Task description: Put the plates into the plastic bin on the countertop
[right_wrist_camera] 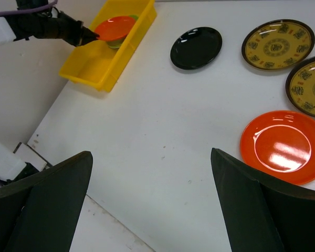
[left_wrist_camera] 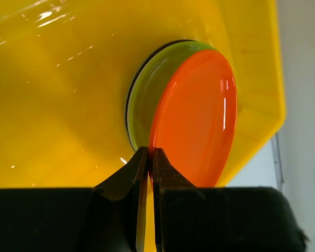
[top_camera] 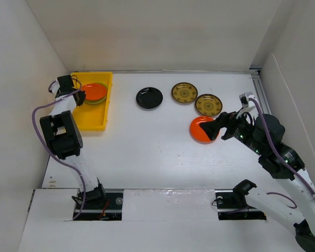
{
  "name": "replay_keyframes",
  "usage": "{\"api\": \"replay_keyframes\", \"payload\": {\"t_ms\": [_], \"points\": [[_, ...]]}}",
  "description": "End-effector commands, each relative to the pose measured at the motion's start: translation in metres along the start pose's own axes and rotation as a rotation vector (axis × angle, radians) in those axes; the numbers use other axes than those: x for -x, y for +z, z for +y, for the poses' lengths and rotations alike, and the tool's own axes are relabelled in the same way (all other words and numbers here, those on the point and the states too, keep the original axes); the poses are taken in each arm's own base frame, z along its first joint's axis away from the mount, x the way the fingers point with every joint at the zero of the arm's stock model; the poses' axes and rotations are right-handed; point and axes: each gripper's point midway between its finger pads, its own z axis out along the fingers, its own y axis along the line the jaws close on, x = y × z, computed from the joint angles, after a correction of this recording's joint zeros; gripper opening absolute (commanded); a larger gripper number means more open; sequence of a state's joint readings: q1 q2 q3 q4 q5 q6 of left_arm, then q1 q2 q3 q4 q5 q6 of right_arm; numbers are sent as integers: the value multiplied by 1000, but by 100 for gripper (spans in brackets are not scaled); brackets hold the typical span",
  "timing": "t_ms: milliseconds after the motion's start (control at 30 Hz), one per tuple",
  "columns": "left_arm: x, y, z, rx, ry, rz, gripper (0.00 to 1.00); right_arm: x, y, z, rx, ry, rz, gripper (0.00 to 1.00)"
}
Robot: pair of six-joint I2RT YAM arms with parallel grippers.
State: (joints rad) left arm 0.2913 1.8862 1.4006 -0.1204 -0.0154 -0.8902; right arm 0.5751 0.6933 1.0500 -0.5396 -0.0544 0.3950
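Four plates lie loose on the countertop [top_camera: 147, 157] in the top view: the black plate [top_camera: 149, 98], one olive-gold plate [top_camera: 184, 93], the other olive-gold plate [top_camera: 208, 104] and the loose orange plate [top_camera: 202, 129], with my right gripper [top_camera: 217, 129] over that plate's right edge. At far left the plastic bin [top_camera: 93, 119] holds the binned orange plate [top_camera: 93, 92], and my left gripper [top_camera: 81, 97] is at its rim. On the left wrist view, the left gripper [left_wrist_camera: 149, 152] is pinched on the near rim of the binned orange plate [left_wrist_camera: 197, 115], which lies over the lime green plate [left_wrist_camera: 152, 89] inside the bin [left_wrist_camera: 58, 94]. On the right wrist view, my right gripper [right_wrist_camera: 151, 155] is spread wide and has hold of nothing; the loose orange plate [right_wrist_camera: 282, 147] lies just beside its right finger [right_wrist_camera: 252, 205].
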Motion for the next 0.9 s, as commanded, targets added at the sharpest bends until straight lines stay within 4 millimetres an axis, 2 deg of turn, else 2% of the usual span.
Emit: {"api": "replay_keyframes", "payload": {"t_ms": [0, 67, 100, 167, 200, 233, 300, 333, 367, 400, 467, 500, 567, 600, 633, 667, 700, 733, 767, 800, 833, 867], "points": [[17, -9, -39, -79, 15, -31, 0, 14, -3, 7, 33, -19, -51, 100], [19, 2, -31, -50, 10, -32, 0, 13, -6, 7, 33, -19, -51, 100], [26, 1, -32, -53, 13, -43, 0, 13, -6, 7, 33, -19, -51, 100], [26, 4, -32, -52, 13, -43, 0, 11, -6, 6, 30, -18, -43, 100], [28, 4, -31, -55, 7, -38, 7, 11, -6, 6, 30, -18, -43, 100], [28, 4, -31, -55, 7, -38, 48, 9, -3, 5, 26, -17, -33, 100], [33, -13, -39, -97, 15, -54, 82, 8, 0, 4, 21, -17, -23, 100], [28, -21, -46, -119, 24, -55, 99, 10, 0, 5, 26, -18, -34, 100], [22, -28, -48, -134, 41, -56, 100, 10, 3, 7, 36, -18, -31, 100], [27, -49, -64, -174, 60, -88, 100, 8, 6, 6, 32, -17, -20, 100], [5, -66, -83, -202, 130, -67, 100, 9, 9, 6, 32, -17, -22, 100], [-18, -86, -106, -269, 164, -37, 100, 9, 9, 6, 32, -17, -22, 100], [-52, -105, -120, -335, 205, 7, 100, 10, 12, 6, 33, -8, -23, 100], [-80, -106, -109, -335, 232, 46, 100, 13, 13, 8, 38, -9, -34, 100], [-92, -123, -120, -401, 231, 43, 100, 13, 13, 8, 38, 2, -34, 100], [-125, -134, -127, -447, 270, 85, 100, 11, 15, 7, 34, 2, -25, 100], [-148, -130, -115, -438, 283, 121, 100, 10, 15, 9, 43, 2, -22, 100], [-161, -133, -118, -454, 273, 141, 100, 10, 15, 9, 43, 2, -22, 100], [-187, -134, -118, -471, 302, 187, 100, 12, 16, 9, 43, 2, -22, 100], [-200, -131, -115, -463, 318, 208, 100, 12, 16, 9, 43, 2, -22, 100], [-211, -126, -114, -458, 330, 224, 100, 10, 16, 8, 38, 3, -12, 100], [-226, -111, -107, -437, 345, 246, 100, 12, 13, 10, 43, 2, -23, 100]]}}
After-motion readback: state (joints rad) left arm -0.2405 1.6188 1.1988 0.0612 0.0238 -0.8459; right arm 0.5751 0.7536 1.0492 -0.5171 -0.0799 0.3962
